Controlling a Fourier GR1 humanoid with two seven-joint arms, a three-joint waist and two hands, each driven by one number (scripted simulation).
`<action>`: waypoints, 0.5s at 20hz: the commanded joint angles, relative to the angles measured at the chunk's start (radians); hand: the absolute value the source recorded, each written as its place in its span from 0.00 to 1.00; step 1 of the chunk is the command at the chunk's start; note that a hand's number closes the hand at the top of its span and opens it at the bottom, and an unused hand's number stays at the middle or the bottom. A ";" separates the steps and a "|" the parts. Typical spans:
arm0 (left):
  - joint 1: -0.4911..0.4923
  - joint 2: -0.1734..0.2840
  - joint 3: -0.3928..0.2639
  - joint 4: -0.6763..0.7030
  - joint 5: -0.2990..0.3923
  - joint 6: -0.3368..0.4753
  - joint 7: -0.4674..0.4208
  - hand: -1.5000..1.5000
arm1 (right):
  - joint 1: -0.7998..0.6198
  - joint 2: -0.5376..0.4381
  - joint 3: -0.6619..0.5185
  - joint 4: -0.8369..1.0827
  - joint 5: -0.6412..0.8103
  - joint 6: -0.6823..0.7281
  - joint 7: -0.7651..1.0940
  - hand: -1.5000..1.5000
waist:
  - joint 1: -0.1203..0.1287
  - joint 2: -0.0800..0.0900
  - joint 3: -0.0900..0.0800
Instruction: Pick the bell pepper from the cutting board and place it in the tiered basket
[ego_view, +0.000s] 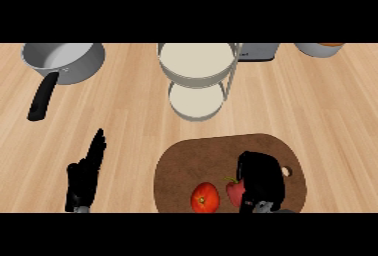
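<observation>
Cutting board (221, 155): bears bell pepper and tomato (205, 197). Tiered basket (198, 65): well beyond. Right hand (258, 180): curled against bell pepper (235, 192); confirm your wrap, then lift straight. Left hand (87, 172): released, resting.

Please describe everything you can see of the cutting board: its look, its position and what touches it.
The cutting board is a dark brown, wood-like slab with rounded corners and a small hole near its right edge. It lies flat on the light wooden counter, just below the tiered basket; its lower edge is cut off by the view. On it lie a round red-orange tomato and a red bell pepper. The right hand is over its right part, beside the pepper.
</observation>
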 joint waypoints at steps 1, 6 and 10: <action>0.009 -0.027 -0.022 -0.001 -0.025 0.024 0.029 0.50 | -0.039 0.037 -0.114 0.039 -0.037 -0.059 0.013 1.00 | 0.001 0.008 0.003; 0.010 -0.009 0.002 -0.004 0.003 -0.005 0.039 0.50 | -0.059 0.055 -0.165 -0.222 -0.108 -0.043 0.101 1.00 | -0.012 0.003 0.002; 0.022 0.010 0.031 0.035 0.013 -0.019 -0.010 0.50 | -0.056 0.056 -0.105 -0.450 -0.126 -0.113 0.213 1.00 | -0.021 -0.001 0.001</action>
